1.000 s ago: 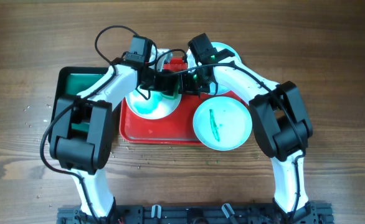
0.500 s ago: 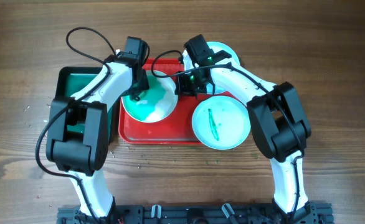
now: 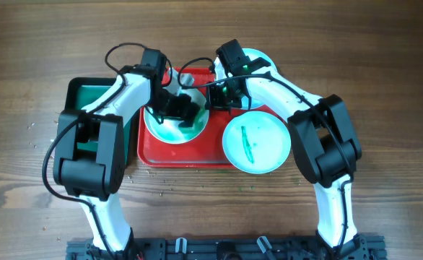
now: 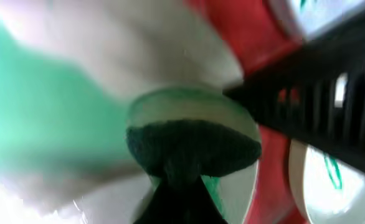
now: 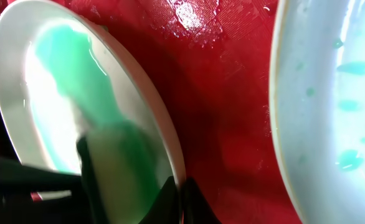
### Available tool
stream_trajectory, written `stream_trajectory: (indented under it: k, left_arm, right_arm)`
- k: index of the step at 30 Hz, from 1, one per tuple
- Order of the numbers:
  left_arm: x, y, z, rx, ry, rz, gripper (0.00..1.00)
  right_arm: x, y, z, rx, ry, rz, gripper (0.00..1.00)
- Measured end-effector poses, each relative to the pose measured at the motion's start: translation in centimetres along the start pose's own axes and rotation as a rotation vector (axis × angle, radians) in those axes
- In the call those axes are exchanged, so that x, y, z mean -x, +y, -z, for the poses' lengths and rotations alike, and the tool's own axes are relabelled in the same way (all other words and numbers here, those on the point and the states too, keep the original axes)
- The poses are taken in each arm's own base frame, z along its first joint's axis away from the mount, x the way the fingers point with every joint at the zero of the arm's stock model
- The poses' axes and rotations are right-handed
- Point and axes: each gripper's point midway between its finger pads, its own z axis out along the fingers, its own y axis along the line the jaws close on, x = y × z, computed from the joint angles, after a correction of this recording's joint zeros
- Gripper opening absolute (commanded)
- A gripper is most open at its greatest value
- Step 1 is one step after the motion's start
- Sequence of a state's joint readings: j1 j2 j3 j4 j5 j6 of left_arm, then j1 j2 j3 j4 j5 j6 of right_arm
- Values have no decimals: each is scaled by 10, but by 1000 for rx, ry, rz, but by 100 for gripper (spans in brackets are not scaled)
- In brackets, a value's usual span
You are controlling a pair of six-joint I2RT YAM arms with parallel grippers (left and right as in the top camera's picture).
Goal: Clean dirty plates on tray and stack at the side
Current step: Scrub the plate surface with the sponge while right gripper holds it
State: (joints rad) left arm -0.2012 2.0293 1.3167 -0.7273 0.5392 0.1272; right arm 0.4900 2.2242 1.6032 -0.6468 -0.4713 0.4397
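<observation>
The white plate [image 3: 164,128] sits tilted on the left of the red tray [image 3: 197,153], smeared wide with green. My left gripper [image 3: 185,110] is shut on a dark green sponge [image 4: 192,140] pressed onto this plate [image 4: 76,56]. My right gripper [image 3: 213,97] is shut on the plate's right rim [image 5: 170,149], fingertips [image 5: 182,194] either side of it. One aqua plate [image 3: 258,144] with a green streak lies at the tray's right front. Another aqua plate [image 3: 260,59] lies behind, partly under the right arm, and shows in the right wrist view [image 5: 332,93].
A smaller dark green tray [image 3: 89,97] stands left of the red tray, partly under the left arm. Wet red tray floor [image 5: 232,93] shows between the plates. Bare wooden table [image 3: 385,72] surrounds both trays.
The left gripper with the sponge has swept from the plate's left side to its right side. The right gripper has stayed on the rim.
</observation>
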Motion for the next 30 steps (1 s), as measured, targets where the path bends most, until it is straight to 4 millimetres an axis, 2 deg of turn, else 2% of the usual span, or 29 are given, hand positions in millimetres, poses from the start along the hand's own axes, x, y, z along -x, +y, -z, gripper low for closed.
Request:
stream_trajectory:
  k: [3, 6, 9, 13, 15, 17, 18, 20, 22, 25, 28, 30]
  left_arm:
    - [27, 16, 2, 91, -106, -3, 4]
    - [43, 46, 9, 268, -183, 91, 4]
    - [41, 70, 25, 460, -214, 218, 4]
    - [17, 87, 39, 608, -154, 324, 4]
    - [4, 83, 38, 608, -95, 330, 4]
    - [-8, 69, 31, 533, -18, 279, 4]
    - [-14, 59, 26, 468, 24, 246, 4]
    - [-30, 26, 12, 274, 117, 158, 4]
    - [-36, 2, 1, 134, 151, 96, 4]
    - [-27, -14, -6, 37, 119, 29, 4]
    - [0, -10, -10, 45, 10, -19, 4]
    - [15, 0, -10, 107, -48, -7, 4]
  right_arm:
    - [0, 0, 0, 0, 0, 0, 4]
    - [1, 1, 0, 2, -4, 3, 5]
    - [1, 1, 0, 2, -4, 4, 4]
    - [1, 1, 0, 2, -3, 4, 4]
    - [0, 1, 0, 2, -2, 4, 4]
    - [0, 1, 0, 0, 0, 2, 4]
    - [0, 0, 0, 0, 0, 1, 4]
    - [0, 0, 0, 0, 0, 2, 4]
    - [0, 0, 0, 0, 0, 1, 4]
    - [0, 0, 0, 0, 0, 1, 4]
    - [0, 0, 0, 0, 0, 1, 4]
    - [2, 0, 0, 1, -6, 3, 4]
